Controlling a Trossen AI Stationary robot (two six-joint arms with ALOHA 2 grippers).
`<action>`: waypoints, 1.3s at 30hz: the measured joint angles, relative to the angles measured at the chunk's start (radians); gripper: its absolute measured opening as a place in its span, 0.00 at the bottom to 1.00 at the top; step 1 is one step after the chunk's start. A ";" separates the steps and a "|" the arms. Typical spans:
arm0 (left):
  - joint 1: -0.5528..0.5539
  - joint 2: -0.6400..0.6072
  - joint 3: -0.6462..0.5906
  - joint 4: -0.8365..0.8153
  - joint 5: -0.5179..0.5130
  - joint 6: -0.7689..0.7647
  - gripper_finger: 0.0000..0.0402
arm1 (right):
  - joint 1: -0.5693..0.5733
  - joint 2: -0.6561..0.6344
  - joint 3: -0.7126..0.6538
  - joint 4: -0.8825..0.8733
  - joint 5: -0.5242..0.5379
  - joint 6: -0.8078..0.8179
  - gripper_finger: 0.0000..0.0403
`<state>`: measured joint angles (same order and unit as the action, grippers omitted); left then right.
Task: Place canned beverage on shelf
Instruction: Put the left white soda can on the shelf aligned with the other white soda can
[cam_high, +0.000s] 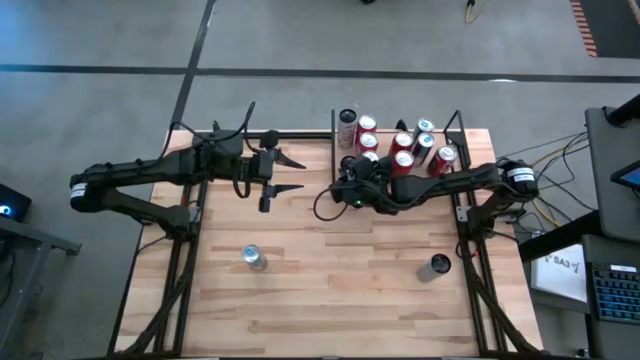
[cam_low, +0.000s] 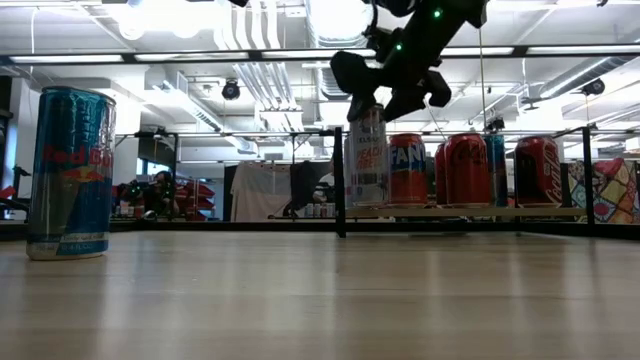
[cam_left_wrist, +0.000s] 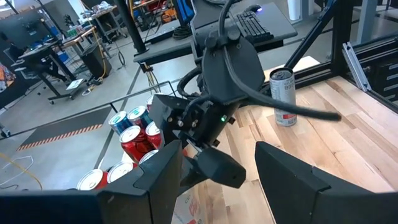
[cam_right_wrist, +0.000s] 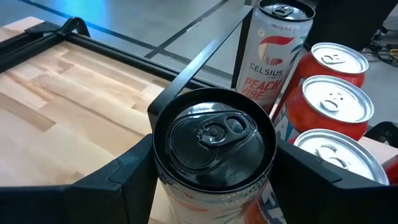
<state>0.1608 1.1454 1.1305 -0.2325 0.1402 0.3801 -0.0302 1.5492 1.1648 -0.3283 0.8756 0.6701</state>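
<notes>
The shelf (cam_high: 462, 140), a light-wood board (cam_low: 470, 212) edged with black rods, stands at the table's far right. Several red and blue cans (cam_high: 405, 150) stand upright on it, with a tall Celsius can (cam_right_wrist: 277, 50) at its far left corner. My right gripper (cam_high: 348, 168) is at the shelf's left side, shut on a white can with a black top (cam_right_wrist: 214, 140). In the low view that can (cam_low: 368, 155) is upright with its base near board level; whether it rests there does not show. My left gripper (cam_high: 290, 173) waits open over the table's far middle, holding nothing. My right gripper pinches the can between its two fingers (cam_right_wrist: 124, 177), on opposite sides of the wall just under the top rim (cam_right_wrist: 160, 163). The fingers slant down from the table's right and near side. The can stays upright, top up.
A blue and silver Red Bull can (cam_high: 253, 257) stands on the bare tabletop near left. A white can (cam_high: 437, 266) with a black top stands near right. The wood between them is free room. Black frame rails (cam_high: 190, 230) run along the table's left and right edges.
</notes>
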 joint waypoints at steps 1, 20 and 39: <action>0.000 0.000 0.000 0.000 0.000 0.000 0.47 | -0.002 0.005 0.000 0.004 0.000 0.000 0.61; 0.000 0.000 -0.001 0.000 0.000 0.000 0.47 | -0.023 0.018 0.001 0.020 0.017 -0.007 0.61; 0.000 0.000 -0.002 0.000 0.000 0.000 0.47 | -0.051 0.018 -0.001 0.031 0.016 -0.012 0.64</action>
<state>0.1606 1.1454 1.1290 -0.2325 0.1402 0.3802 -0.0814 1.5673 1.1638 -0.2976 0.8917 0.6579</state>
